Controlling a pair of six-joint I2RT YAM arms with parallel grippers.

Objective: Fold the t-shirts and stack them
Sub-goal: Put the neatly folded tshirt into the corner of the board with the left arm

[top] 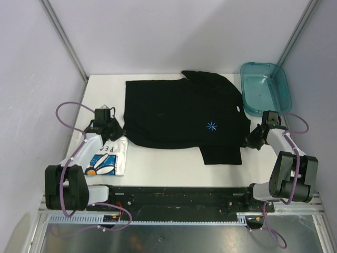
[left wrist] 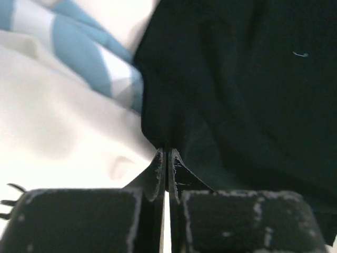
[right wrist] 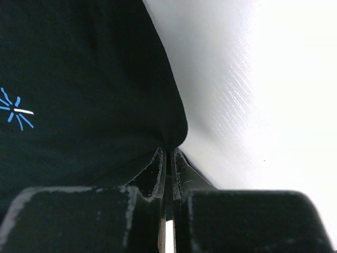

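Observation:
The black t-shirt (top: pixel 184 113) with its blue starburst mark (top: pixel 211 125) lies spread across the middle of the table. My left gripper (top: pixel 117 133) is shut on the shirt's lower left corner (left wrist: pixel 158 138), where it overlaps the white t-shirt (top: pixel 105 158). That white t-shirt lies folded at the near left, its blue daisy print showing (left wrist: pixel 105 68). My right gripper (top: pixel 250 140) is shut on the black t-shirt's right edge (right wrist: pixel 171 132), just above the bare table. The starburst (right wrist: pixel 16 112) shows at the left of the right wrist view.
A teal translucent bin (top: pixel 265 87) stands at the far right corner, close behind my right arm. White walls and metal posts close in the table (top: pixel 158 174) on three sides. The arms' black base rail (top: pixel 179 196) runs along the near edge.

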